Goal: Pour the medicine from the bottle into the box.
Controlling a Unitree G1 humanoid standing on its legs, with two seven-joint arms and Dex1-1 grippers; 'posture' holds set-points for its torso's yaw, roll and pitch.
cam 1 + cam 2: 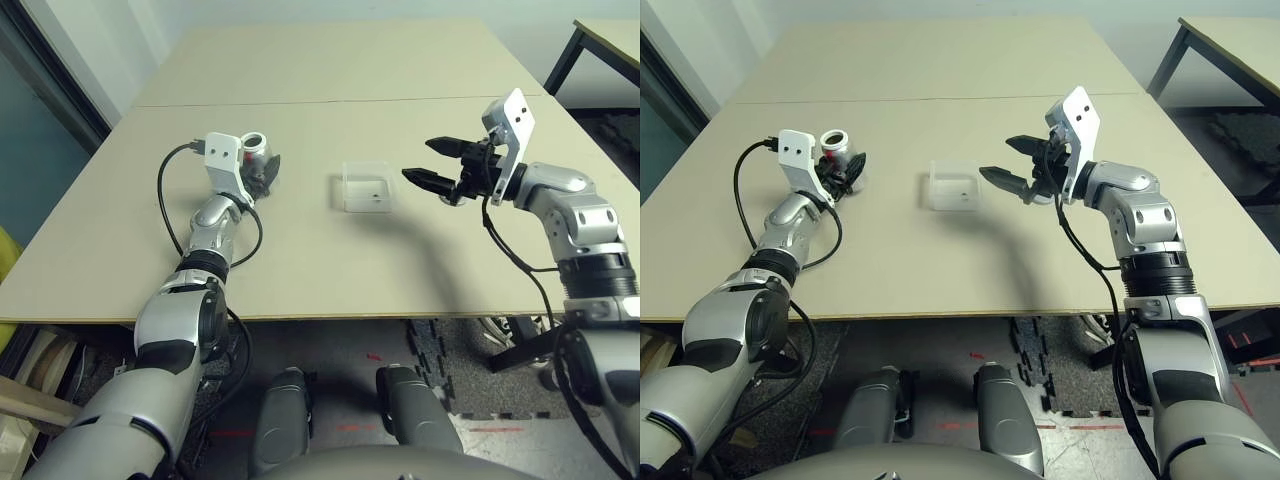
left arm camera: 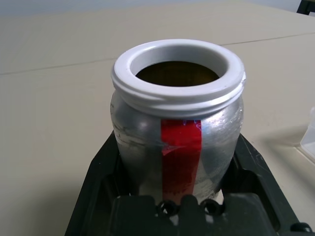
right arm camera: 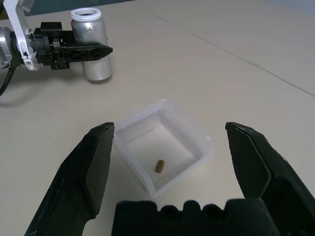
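Note:
The silvery bottle (image 2: 177, 128) with a red label strip stands upright at the table's left, its white-rimmed mouth uncapped. My left gripper (image 1: 262, 168) is shut on the bottle (image 1: 256, 148), one black finger on each side of its body. The clear plastic box (image 1: 349, 190) rests at the table's middle, and the medicine (image 3: 159, 165), a small brown pill, lies on its floor. My right gripper (image 1: 420, 160) hovers open just right of the box, fingers spread wide and pointing toward it, nothing between them.
The tan table (image 1: 300, 270) has a seam (image 1: 330, 101) running across behind the bottle and box. A black cable (image 1: 165, 195) loops beside my left forearm. A second table (image 1: 610, 35) with a dark leg stands at the back right.

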